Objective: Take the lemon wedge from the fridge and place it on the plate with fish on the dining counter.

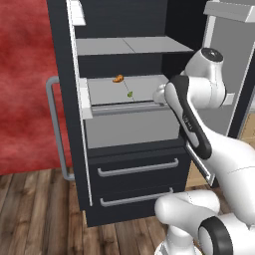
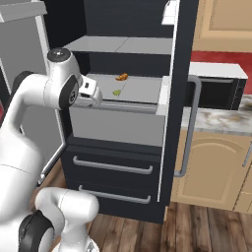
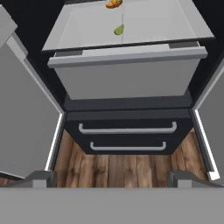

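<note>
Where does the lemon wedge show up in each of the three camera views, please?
Left base view: the lemon wedge lies on the fridge's middle shelf, right of centre, below-right of the small orange item.
Right base view: it lies on the same shelf, left of centre, below-left of the orange item.
Hand view: it sits near the top, centre, just below the orange item.
Shared landmark: the small orange item at the back of that shelf.

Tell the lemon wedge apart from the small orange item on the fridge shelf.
The lemon wedge is yellow-green; the orange item is orange. The lemon wedge lies nearer the shelf's front edge; the orange item sits further back. Both are tiny, lie apart from each other and rest on the same pale grey shelf.
</note>
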